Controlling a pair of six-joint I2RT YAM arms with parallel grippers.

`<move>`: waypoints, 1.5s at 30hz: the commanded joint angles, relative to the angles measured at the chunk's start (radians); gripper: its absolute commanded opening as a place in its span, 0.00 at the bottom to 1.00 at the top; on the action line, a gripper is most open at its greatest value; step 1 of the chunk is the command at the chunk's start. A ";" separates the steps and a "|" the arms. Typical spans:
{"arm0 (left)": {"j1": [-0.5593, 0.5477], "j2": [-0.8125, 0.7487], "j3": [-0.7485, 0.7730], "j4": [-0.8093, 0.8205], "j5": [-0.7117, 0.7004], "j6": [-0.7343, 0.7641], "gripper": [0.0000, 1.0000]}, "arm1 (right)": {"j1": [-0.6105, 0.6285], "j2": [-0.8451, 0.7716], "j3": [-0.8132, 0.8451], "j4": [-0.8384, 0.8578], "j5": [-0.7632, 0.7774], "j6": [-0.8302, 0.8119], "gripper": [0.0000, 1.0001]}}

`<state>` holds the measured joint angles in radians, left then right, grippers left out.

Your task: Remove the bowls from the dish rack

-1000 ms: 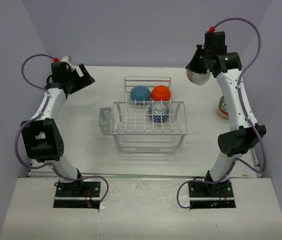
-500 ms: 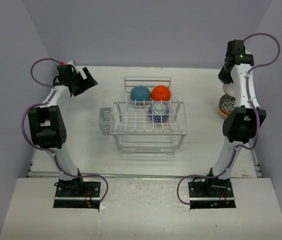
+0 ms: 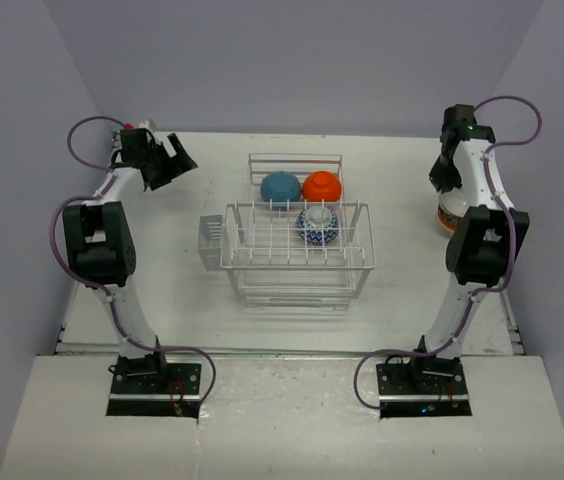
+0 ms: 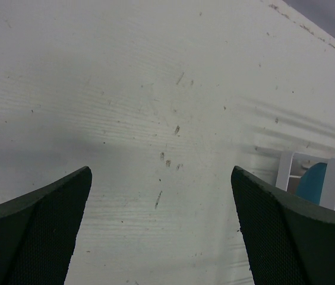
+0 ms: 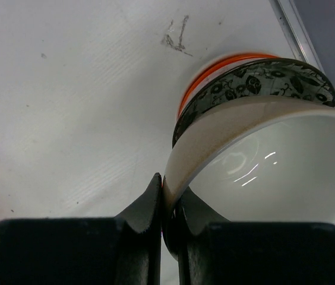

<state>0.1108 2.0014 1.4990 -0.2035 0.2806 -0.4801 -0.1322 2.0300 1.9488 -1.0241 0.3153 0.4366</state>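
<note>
Above the far-right stack (image 5: 245,83), the right gripper (image 5: 164,199) pinches a cream bowl (image 5: 262,160) by its rim, which likely needs seating squarely before release.

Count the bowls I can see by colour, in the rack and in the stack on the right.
Orange round bowls: 2
Plain blue round bowl: 1
Blue-and-white patterned bowl: 1
Grey-green floral bowl: 1
Cream bowl: 1
Total: 6

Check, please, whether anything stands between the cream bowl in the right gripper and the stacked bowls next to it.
Nothing visible does. The right gripper pinches the cream bowl by its rim, close against the dark-patterned bowl nested in an orange bowl, with no object showing between them.
</note>
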 commanded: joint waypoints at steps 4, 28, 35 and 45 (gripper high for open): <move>0.004 0.028 0.090 0.019 0.022 -0.014 0.99 | -0.014 -0.059 -0.051 0.079 0.033 0.007 0.00; -0.026 -0.016 0.089 0.009 0.124 -0.058 0.93 | -0.040 0.006 -0.077 0.110 0.018 0.011 0.04; -0.031 -0.050 0.084 -0.002 0.135 -0.063 0.93 | -0.040 0.007 -0.083 0.117 0.010 0.007 0.17; -0.048 -0.101 0.083 -0.004 0.187 -0.084 0.93 | -0.040 -0.031 -0.106 0.130 -0.007 0.004 0.35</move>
<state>0.0765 1.9659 1.5539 -0.2104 0.4248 -0.5419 -0.1650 2.0441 1.8503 -0.9169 0.3027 0.4366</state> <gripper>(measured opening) 0.930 0.347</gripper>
